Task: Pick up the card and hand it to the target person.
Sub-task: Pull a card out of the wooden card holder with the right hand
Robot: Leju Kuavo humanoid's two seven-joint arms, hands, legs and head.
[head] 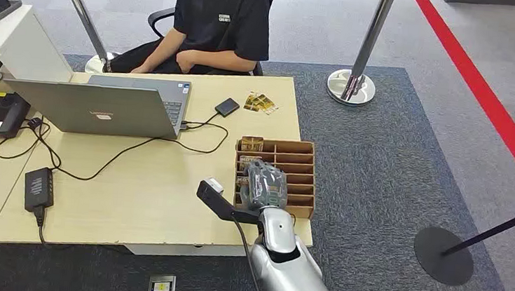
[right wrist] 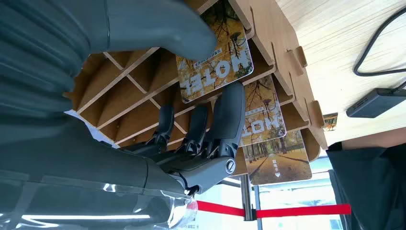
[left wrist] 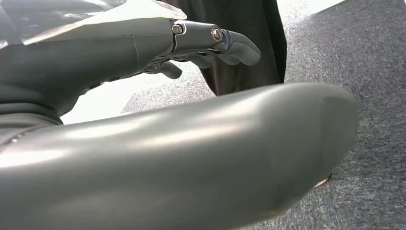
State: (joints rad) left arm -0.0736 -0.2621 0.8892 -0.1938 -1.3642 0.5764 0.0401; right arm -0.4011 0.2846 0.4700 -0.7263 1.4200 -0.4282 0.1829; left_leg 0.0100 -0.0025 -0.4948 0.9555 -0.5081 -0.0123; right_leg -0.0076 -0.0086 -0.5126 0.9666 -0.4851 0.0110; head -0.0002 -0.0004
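Right wrist view: the right hand [right wrist: 191, 96] pinches a hotel card [right wrist: 215, 60] over the wooden card box [right wrist: 287, 62]. The left hand [left wrist: 191, 43] holds nothing, fingers loosely curled.

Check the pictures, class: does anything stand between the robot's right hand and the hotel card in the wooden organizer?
Nothing visible does. The right hand is already at the wooden organizer, its thumb and fingers on either side of the nearest hotel card. Only the organizer's dividers flank the card.

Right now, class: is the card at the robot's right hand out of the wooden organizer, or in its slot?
In its slot: the card stands in the wooden organizer, with the right hand pinching it.
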